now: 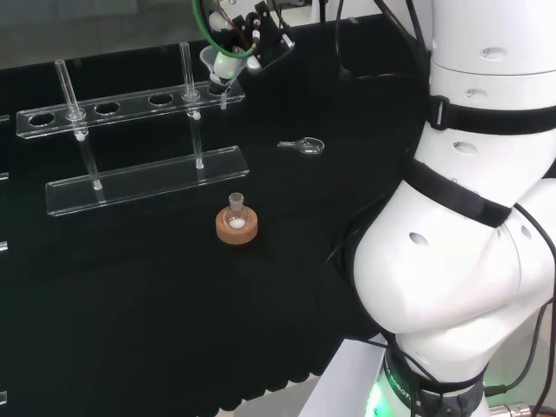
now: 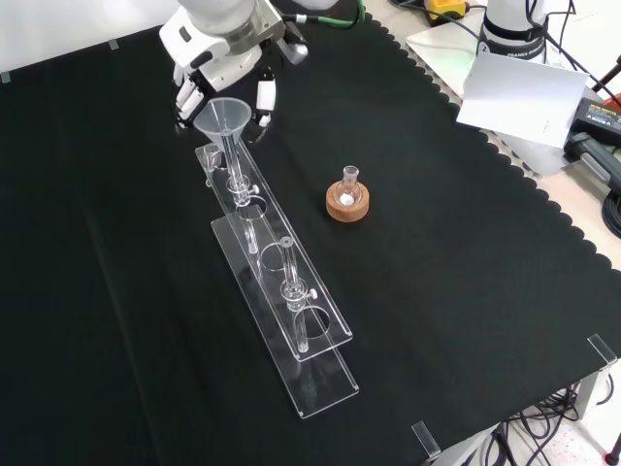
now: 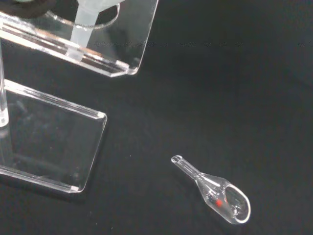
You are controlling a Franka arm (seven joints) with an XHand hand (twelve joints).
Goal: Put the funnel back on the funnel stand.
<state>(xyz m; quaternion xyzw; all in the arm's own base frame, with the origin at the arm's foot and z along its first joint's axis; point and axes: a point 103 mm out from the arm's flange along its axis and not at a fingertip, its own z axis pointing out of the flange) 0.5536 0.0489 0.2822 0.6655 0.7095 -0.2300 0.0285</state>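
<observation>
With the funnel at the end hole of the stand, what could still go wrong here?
The hand is close around the clear glass funnel, whose stem passes through the end hole of the clear acrylic funnel stand. Pulling away could drag or tip the funnel. A knock to the light-looking stand could shift it toward the small flask on its cork ring.

From the head view I look down over the arm's white links at the bench, and from the front view I look down from the opposite side, farther back. Both share the clear funnel stand and the corked flask. The wrist view sits close above the cloth, facing the stand's end and a small glass scoop.
</observation>
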